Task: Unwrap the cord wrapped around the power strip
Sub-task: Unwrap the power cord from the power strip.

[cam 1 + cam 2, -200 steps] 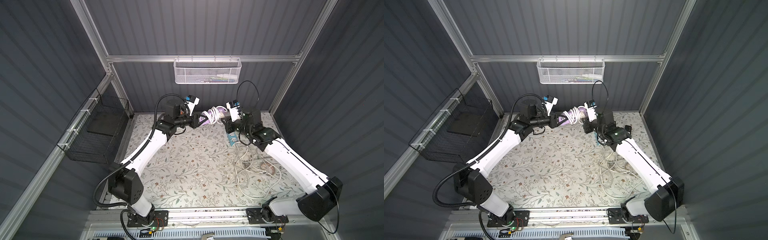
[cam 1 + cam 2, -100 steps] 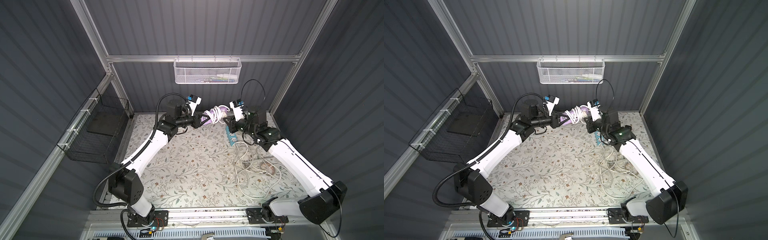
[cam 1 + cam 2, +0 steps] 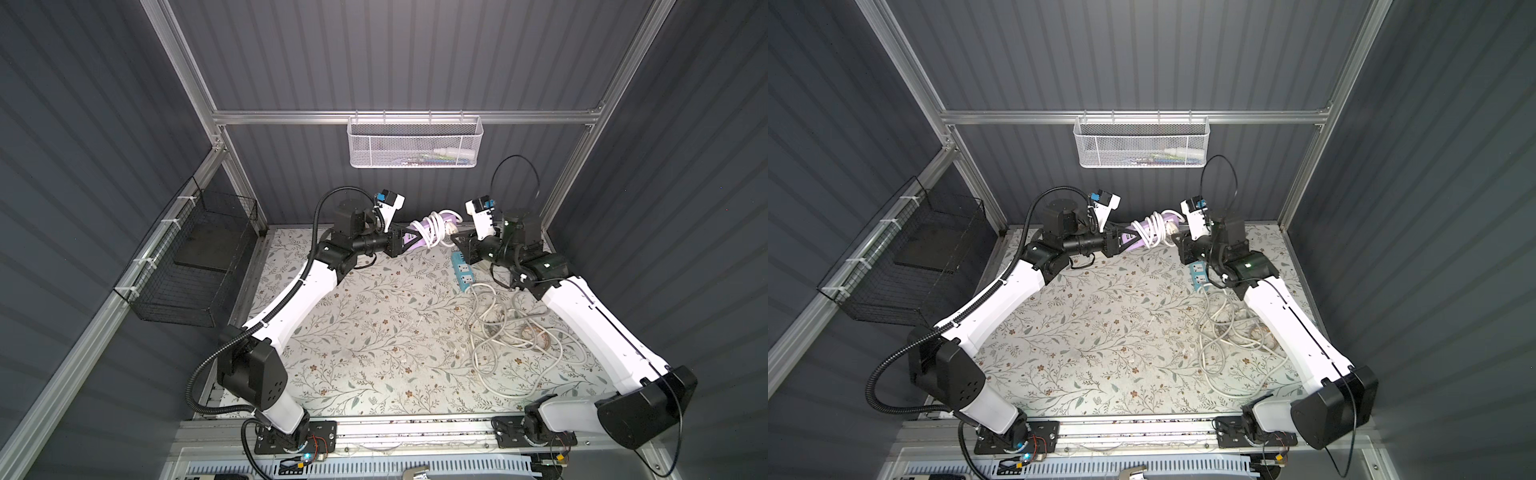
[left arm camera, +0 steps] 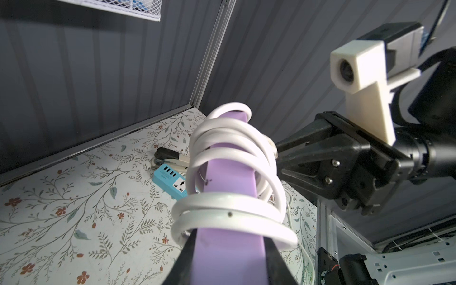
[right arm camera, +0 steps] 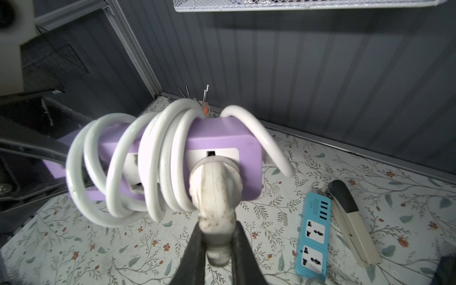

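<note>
Upper centre, the left claw (image 3: 408,242) is clamping the purple power strip (image 3: 419,242), cord (image 3: 434,224) coiling around it; the right wrist view is showing the right claw (image 5: 218,234) pinching the plug (image 5: 214,182). The mesh basket (image 3: 413,145) above is holding indistinct items.

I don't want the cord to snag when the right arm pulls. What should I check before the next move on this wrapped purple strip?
1. Left gripper clamped on purple power strip: ok.
2. Right gripper shut on the plug: ok.
3. Plug out of the socket: cannot tell; its head sits against the socket face, prongs hidden.
4. Strip held clear of the mat: ok.
5. White cord unwound: not ok; several loops circle the strip.
6. Blue power strip and stapler apart from the held strip: ok, both lie on the mat.
</note>
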Tool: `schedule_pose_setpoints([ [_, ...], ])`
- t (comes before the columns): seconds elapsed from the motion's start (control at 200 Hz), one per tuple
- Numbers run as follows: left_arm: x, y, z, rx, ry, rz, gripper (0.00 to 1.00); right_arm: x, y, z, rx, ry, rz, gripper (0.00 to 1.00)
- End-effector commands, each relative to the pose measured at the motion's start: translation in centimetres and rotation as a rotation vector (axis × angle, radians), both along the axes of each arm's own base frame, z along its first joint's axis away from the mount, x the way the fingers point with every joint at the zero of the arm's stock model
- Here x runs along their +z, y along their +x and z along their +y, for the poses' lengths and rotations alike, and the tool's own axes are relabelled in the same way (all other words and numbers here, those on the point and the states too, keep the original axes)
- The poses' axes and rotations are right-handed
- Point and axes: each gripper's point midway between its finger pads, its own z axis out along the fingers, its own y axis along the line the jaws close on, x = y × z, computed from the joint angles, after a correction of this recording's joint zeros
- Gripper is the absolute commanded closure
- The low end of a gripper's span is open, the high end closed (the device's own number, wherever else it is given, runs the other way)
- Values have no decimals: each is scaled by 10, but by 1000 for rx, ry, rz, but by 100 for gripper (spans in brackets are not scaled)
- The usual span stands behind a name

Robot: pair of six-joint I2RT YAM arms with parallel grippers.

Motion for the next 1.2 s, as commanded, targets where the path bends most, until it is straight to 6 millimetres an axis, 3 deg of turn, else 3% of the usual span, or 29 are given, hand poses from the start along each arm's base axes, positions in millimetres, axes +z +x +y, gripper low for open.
schedule_pose_setpoints([
  [0.0,18,12,16,63,-13,-68,100,27,9,-37,-98,64,-39,100],
  [0.095,17,12,16,65,-13,-67,100,29,2,-19,-60,71,-45,100],
  [0.26,16,12,16,69,-11,-67,100,23,-27,46,37,-39,-83,100],
  [0.375,16,13,17,73,-9,-68,100,25,-44,73,93,-47,-87,100],
  [0.5,15,13,17,74,-9,-66,100,27,-45,63,69,-50,-90,100],
  [0.76,17,12,17,71,-11,-71,100,31,-12,-21,-69,40,-53,100],
  [0.861,17,13,17,74,-11,-72,100,30,-5,-35,-97,31,-54,100],
  [0.976,17,12,17,73,-11,-72,100,31,-9,-24,-76,32,-54,100],
  [1.191,16,13,17,77,-9,-71,100,23,-35,50,31,-65,-90,100],
])
